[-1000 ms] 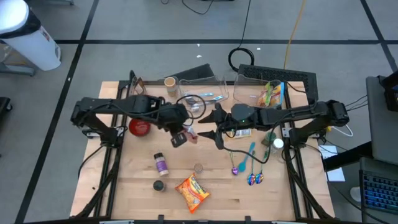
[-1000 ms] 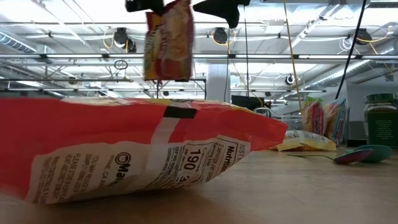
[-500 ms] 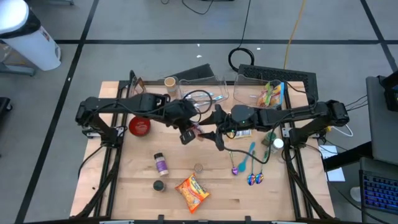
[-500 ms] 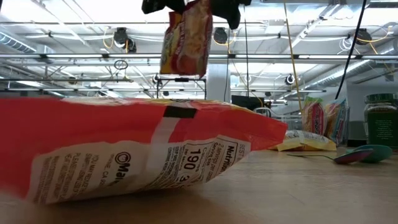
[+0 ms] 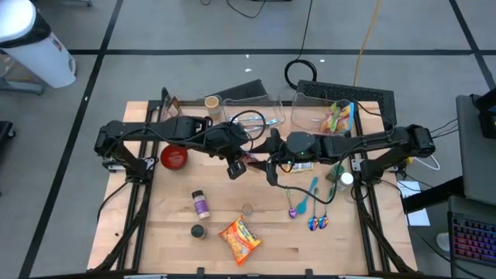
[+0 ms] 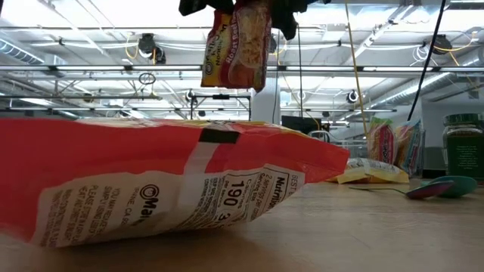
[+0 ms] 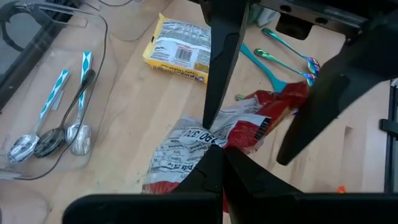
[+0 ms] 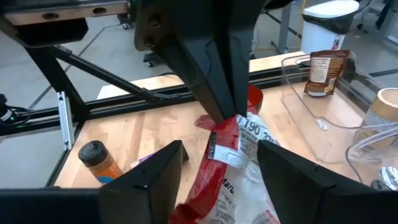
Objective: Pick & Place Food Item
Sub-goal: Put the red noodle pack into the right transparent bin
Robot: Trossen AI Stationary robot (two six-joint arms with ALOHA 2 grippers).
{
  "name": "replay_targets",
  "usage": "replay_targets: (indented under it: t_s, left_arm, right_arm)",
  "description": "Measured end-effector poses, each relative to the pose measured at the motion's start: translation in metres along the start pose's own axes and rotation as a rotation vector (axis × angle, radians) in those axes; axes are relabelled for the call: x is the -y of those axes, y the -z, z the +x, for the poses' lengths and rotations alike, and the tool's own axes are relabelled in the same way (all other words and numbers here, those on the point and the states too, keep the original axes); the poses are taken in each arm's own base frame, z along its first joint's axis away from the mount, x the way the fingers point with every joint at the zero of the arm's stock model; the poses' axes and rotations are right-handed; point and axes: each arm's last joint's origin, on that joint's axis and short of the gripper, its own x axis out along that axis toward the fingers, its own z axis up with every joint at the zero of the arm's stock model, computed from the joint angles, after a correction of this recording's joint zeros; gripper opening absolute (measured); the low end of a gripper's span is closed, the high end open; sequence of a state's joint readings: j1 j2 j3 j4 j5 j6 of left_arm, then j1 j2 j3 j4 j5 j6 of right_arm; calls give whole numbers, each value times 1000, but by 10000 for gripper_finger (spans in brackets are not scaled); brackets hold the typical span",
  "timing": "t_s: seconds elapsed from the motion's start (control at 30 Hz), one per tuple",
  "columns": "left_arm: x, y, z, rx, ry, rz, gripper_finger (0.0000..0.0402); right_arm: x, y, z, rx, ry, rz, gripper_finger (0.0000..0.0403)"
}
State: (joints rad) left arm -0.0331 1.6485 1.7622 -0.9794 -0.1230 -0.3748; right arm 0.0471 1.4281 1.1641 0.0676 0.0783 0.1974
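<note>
Red-and-white snack packet [image 7: 219,138] hanging mid-air over the worktop [image 5: 267,232], pinched by the left tool [image 7: 217,155]. Right tool [image 8: 214,155] straddling it, fingers apart. For a clean handover: close squarely on the packet's body, confirm grip, then release left.

One camera hangs overhead, looking straight down at the table [image 5: 155,232]. Another sits at tabletop level, facing the room. Both wrist cameras, close in, share the red packet [image 7: 249,127].
</note>
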Motion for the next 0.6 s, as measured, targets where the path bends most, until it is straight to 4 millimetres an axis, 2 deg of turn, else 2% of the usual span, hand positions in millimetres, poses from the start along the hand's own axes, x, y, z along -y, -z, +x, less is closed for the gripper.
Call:
replay_targets:
  t_s: [0.23,0.5,0.6]
  left_arm:
    - [0,0,0,-1,1,1,0]
    - [0,0,0,-1,3,17,0]
    - [0,0,0,1,3,17,1]
  right_arm:
    - [0,1,0,-10,3,-1,128]
    - [1,4,0,-42,7,-4,16]
    - [1,4,0,-43,6,-10,7]
